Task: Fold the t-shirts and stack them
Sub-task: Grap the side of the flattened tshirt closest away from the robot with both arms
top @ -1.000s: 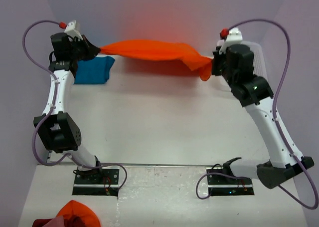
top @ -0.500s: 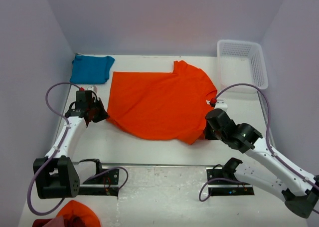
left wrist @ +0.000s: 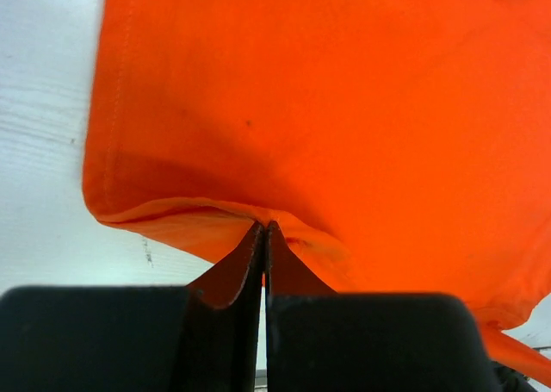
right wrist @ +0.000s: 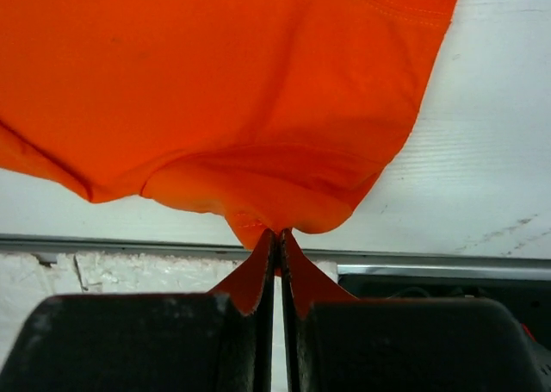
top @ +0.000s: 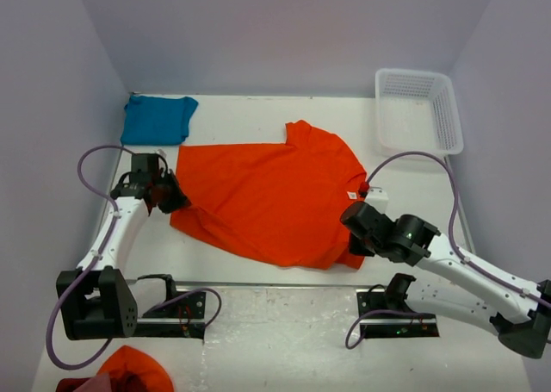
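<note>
Orange shirt (top: pixel 271 198) now lies spread and nearly flat on the white table (top: pixel 258 116), where a second ago it hung stretched in the air between the two arms at the far end. Since half a second ago it has slid a little toward the near edge and to the left: its collar sits lower in the top view than it did, and its small white label (top: pixel 351 194) has come nearer with it. The left gripper (top: pixel 172 198) is pressed shut on the shirt's left corner, much where it was half a second ago; the left wrist view shows its tips (left wrist: pixel 265 228) pinching a raised fold of orange cloth (left wrist: pixel 344 108). The right gripper (top: pixel 355 237) has drawn in closer to the near edge and pinches the shirt's near right corner; in the right wrist view its tips (right wrist: pixel 277 234) meet on a small peak of the cloth (right wrist: pixel 224 82), just beyond the table's metal edge strip. The teal shirt (top: pixel 157 119) lies folded in the far left corner, apart from the orange one and in the same place as before. The white basket (top: pixel 411 73) stands at the far right, unmoved.
</note>
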You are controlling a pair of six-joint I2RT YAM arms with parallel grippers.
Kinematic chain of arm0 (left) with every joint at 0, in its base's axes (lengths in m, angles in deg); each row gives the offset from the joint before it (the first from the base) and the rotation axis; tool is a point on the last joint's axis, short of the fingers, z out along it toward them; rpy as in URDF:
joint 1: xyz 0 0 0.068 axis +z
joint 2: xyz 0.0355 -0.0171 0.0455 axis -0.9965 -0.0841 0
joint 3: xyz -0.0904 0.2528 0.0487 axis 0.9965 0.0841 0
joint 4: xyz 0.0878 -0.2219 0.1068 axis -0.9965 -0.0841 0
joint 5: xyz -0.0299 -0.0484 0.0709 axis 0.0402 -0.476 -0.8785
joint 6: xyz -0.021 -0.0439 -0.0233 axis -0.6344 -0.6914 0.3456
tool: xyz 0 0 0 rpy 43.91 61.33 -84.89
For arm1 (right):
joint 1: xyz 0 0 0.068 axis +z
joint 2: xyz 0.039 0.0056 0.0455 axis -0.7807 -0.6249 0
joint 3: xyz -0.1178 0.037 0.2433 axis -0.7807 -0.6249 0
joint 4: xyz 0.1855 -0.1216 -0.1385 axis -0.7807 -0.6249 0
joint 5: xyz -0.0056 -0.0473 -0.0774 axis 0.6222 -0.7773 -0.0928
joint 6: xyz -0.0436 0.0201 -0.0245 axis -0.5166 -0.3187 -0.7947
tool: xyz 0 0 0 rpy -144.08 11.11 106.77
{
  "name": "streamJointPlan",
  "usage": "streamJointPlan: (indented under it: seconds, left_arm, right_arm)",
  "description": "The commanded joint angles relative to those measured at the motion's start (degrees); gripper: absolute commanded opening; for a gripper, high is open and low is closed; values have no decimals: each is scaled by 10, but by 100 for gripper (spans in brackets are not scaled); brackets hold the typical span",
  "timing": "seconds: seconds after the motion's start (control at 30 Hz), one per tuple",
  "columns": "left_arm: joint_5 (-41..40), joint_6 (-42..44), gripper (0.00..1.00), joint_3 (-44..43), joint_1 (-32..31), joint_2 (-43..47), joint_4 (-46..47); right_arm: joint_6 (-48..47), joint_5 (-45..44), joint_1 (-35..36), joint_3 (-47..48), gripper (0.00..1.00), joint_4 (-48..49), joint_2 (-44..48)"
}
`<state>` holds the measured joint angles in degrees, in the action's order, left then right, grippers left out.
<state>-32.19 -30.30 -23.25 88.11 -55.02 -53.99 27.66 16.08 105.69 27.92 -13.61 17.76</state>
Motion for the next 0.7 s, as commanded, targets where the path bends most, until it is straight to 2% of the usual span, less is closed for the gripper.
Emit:
streamJointPlan:
  seconds: [0.0,0.1,0.27,0.43,0.67]
  left_arm:
    - [-17,-14,0,1,20,-1,-23]
    - [-24,-14,0,3,56,14,-25]
    - [-43,-18,0,-22,70,29,-40]
    - [-43,-14,0,-25,73,17,-39]
    - [-62,-16,0,-13,81,14,-35]
  right_arm:
    - [41,-50,3,27,0,-33,-11]
    - [33,-77,-5,57,0,-44,-34]
    - [-4,-100,-44,92,0,-36,-88]
    - [-63,-76,-108,82,0,31,-111]
    - [-118,-66,-151,80,0,66,-143]
